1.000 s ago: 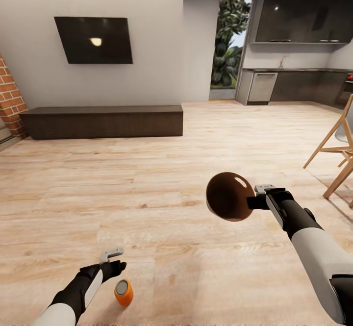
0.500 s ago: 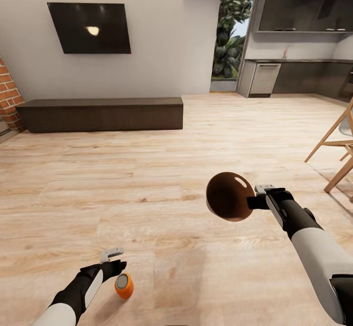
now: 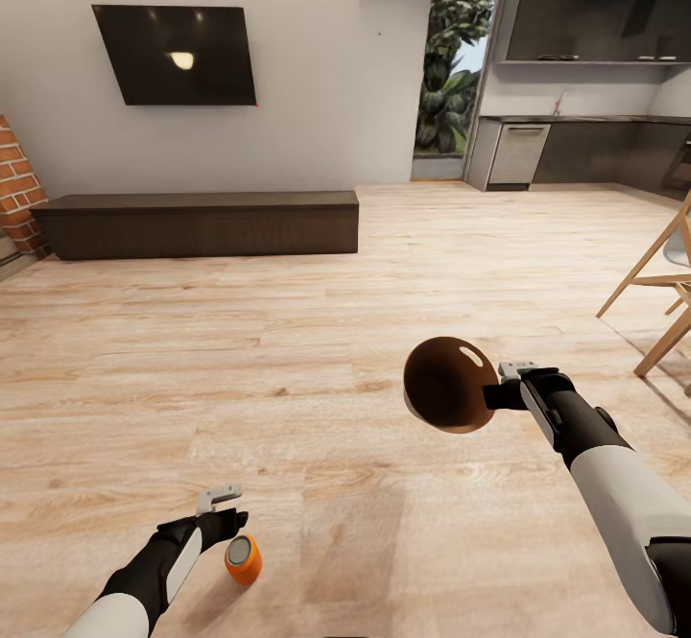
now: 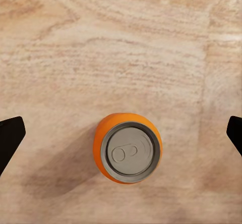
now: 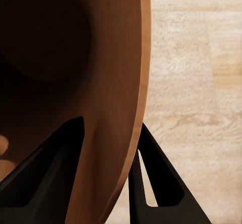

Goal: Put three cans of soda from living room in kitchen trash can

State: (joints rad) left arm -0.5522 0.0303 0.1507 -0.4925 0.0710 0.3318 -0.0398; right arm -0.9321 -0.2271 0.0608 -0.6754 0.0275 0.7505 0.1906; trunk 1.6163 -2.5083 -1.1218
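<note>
No label or writing can be read on the one orange soda can (image 3: 242,560), which stands upright on the wood plank floor (image 3: 317,331), pull-tab top up. The left end effector (image 3: 226,513) hovers above it, fingers spread wide apart. The right end effector (image 3: 501,384) is clamped on the rim of the trash can (image 3: 449,385) (copper-brown inside facing the head camera), held above the floor. Around: one black TV (image 3: 176,53), one long dark bench (image 3: 197,223), brick chimney (image 3: 19,187), a wooden chair (image 3: 662,293), grey kitchen cabinets (image 3: 585,153) far off
</note>
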